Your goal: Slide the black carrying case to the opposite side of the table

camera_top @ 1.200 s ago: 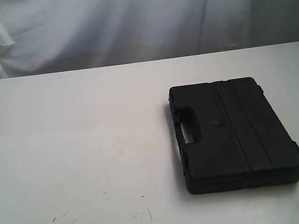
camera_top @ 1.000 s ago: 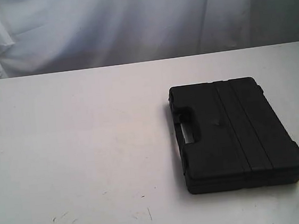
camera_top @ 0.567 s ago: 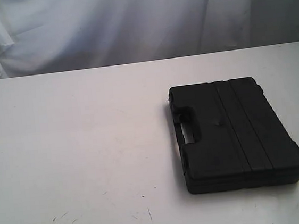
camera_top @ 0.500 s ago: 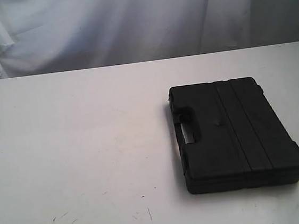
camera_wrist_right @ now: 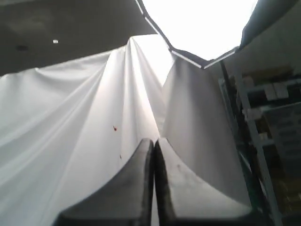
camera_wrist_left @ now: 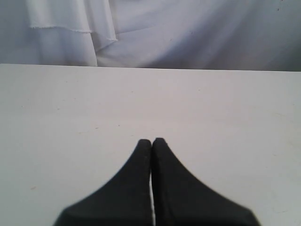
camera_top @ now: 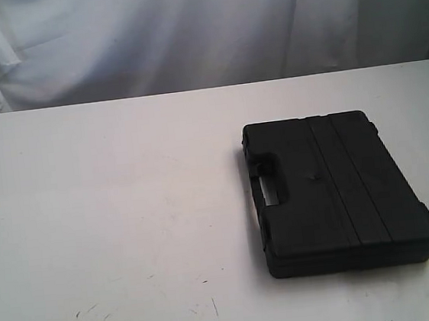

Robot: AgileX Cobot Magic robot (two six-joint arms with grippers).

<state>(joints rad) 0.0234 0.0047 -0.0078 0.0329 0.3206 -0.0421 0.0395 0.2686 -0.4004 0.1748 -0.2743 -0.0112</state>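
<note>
Black carrying case [camera_top: 337, 192] untouched | left gripper [camera_wrist_left: 152, 141] fingers together over bare table [camera_wrist_left: 70, 103] | right gripper [camera_wrist_right: 154, 141] fingers together, aimed up at white drape [camera_wrist_right: 70, 141] | case lies flat on table's right half | best: press low on right edge, push level leftward | matte ribbed hard plastic, rectangular, handle cutout [camera_top: 270, 189] facing left

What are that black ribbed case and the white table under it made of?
The black ribbed carrying case looks like moulded matte plastic: crisp ridges, built-in handle slot, dull sheen. The white tabletop seems to be smooth laminate or painted board with dark scuffs, though that is uncertain.
</note>
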